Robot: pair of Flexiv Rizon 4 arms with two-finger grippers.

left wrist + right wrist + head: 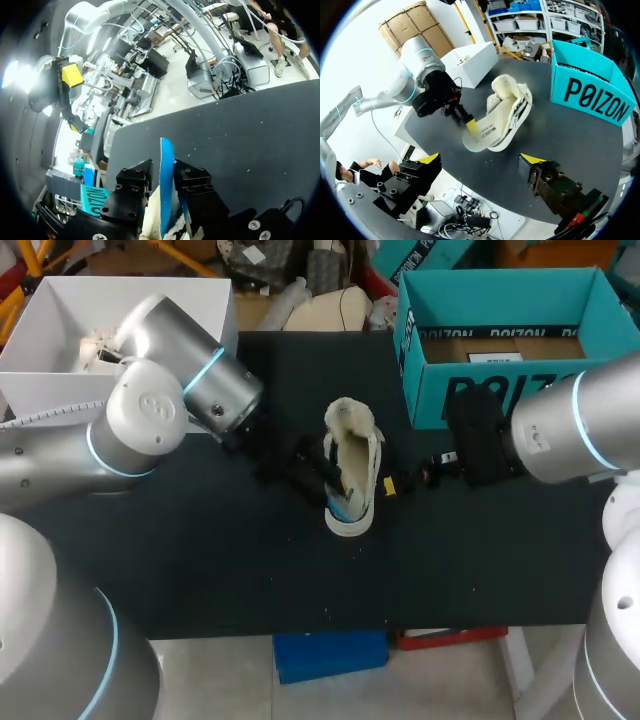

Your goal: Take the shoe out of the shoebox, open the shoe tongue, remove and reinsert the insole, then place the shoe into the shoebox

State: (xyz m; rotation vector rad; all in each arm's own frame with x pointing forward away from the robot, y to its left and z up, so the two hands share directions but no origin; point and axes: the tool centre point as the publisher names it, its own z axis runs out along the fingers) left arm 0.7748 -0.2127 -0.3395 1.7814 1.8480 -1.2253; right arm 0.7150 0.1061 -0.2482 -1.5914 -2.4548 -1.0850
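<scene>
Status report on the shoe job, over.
Left fingers shut on thin blue insole edge at cream fabric shoe. Right fingers open, short of shoe. Shoe lies on black table, outside teal cardboard shoebox.

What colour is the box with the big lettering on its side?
Teal shoebox, with black lettering; it shows best in the right wrist view.

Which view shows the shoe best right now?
The right wrist view: the whole shoe shows, ahead of the open right gripper, with the left gripper against it. The head view has it from above, partly behind the left gripper. The left wrist view catches only a blue edge, close up.
</scene>
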